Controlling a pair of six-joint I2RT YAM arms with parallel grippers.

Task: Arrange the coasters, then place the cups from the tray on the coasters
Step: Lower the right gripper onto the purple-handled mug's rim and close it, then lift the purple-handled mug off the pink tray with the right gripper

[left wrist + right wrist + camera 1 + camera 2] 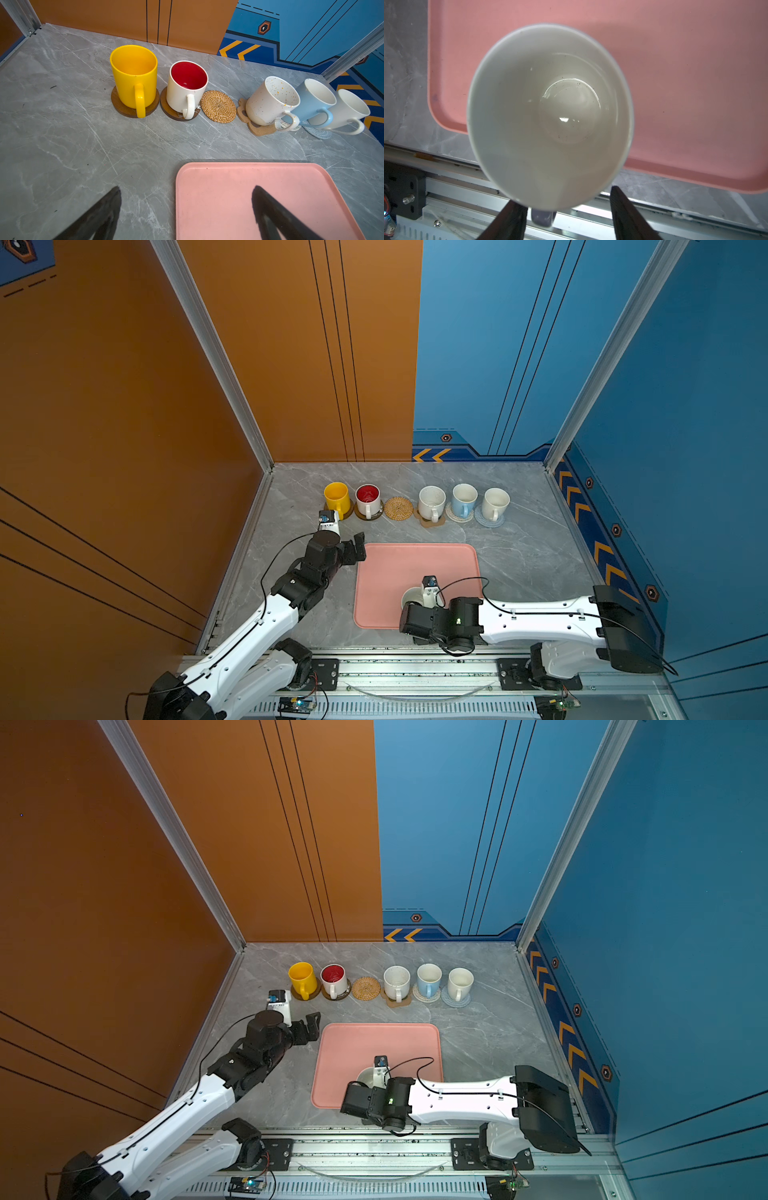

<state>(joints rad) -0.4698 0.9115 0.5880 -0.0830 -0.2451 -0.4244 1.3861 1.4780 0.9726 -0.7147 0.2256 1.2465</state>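
A lavender cup [550, 116] with a white inside stands on the near part of the salmon-pink tray [415, 560]. My right gripper [565, 197] is open over it, one finger on each side of its handle [543, 218] with a gap left. Five cups stand in a far row on coasters: yellow [336, 495], red-inside [368, 497], speckled [431, 502], light blue [463, 498], plain white [495, 502]. The tan woven coaster [398, 509] between them is bare. My left gripper [357, 547] hangs open and empty over the tray's far left corner.
The row runs close to the back wall. A metal rail [415, 668] borders the table's near edge, just below the lavender cup's handle. Bare marble [83, 135] lies between the tray and the row. Side walls close in left and right.
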